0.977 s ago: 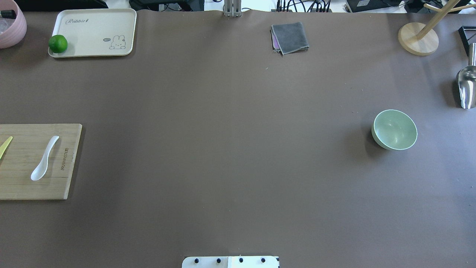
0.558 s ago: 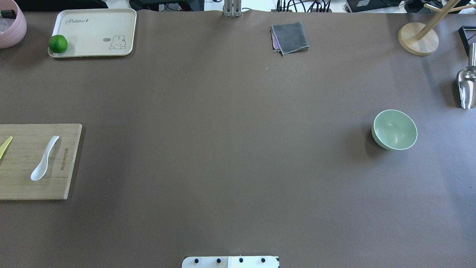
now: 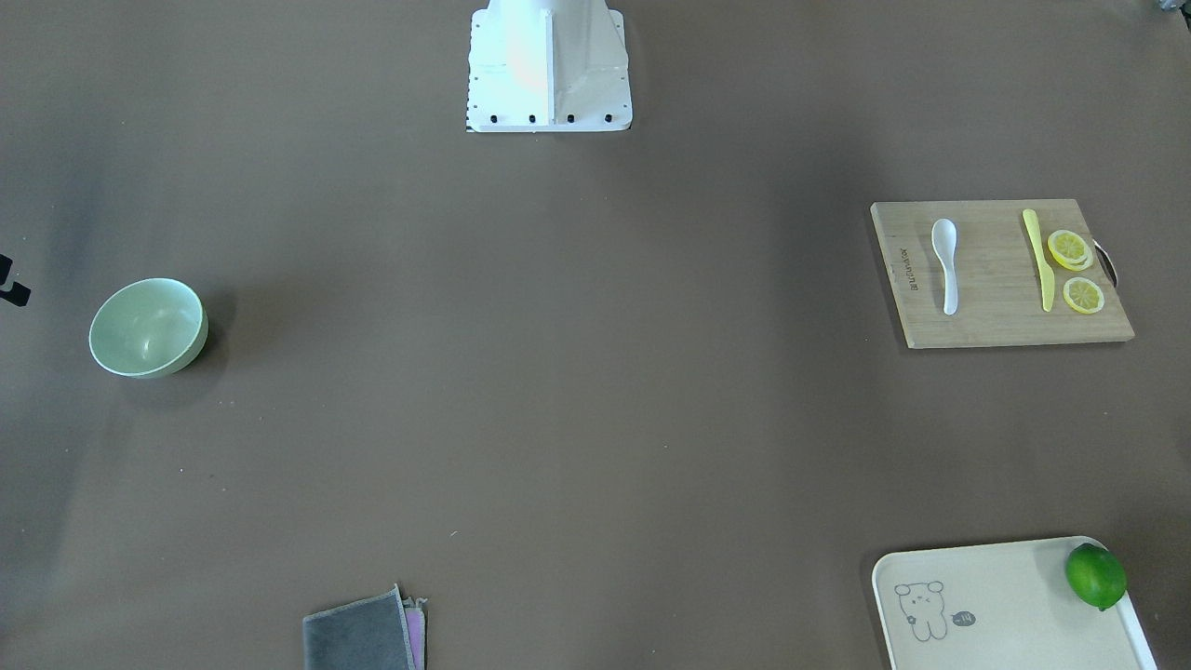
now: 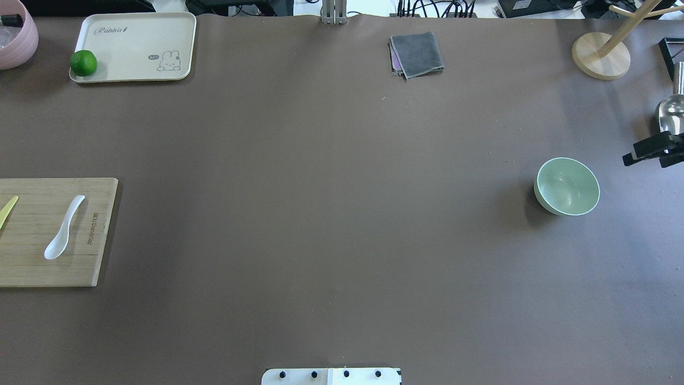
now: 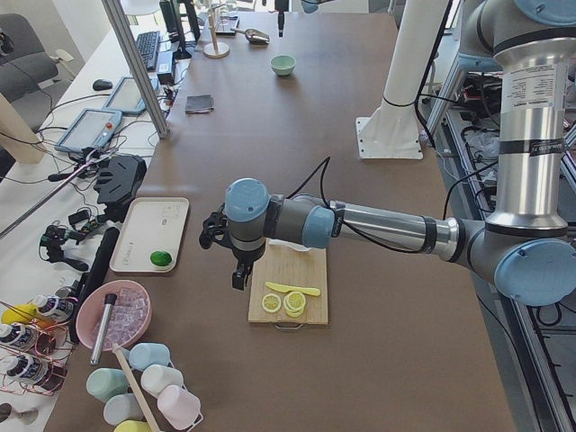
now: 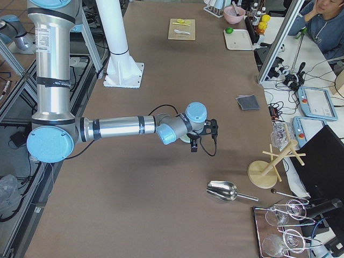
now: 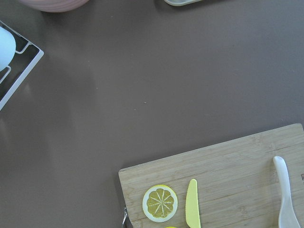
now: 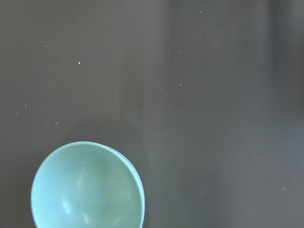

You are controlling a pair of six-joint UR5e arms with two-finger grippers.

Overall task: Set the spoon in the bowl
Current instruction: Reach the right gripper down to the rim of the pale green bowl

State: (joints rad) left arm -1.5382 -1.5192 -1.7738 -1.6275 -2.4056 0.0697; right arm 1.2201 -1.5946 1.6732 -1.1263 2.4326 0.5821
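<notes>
Even bright light, sharp frames, soft shadow beside the bowl.

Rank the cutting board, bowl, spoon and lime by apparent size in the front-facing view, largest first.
1. rectangular bamboo cutting board
2. round mint-green bowl
3 and 4. Unsure: the glossy white soup spoon is longer, but the round green lime covers more area.

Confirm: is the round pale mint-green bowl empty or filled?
Empty. The round mint-green bowl shows only bare interior; the glossy white soup spoon lies on the bamboo cutting board.
</notes>
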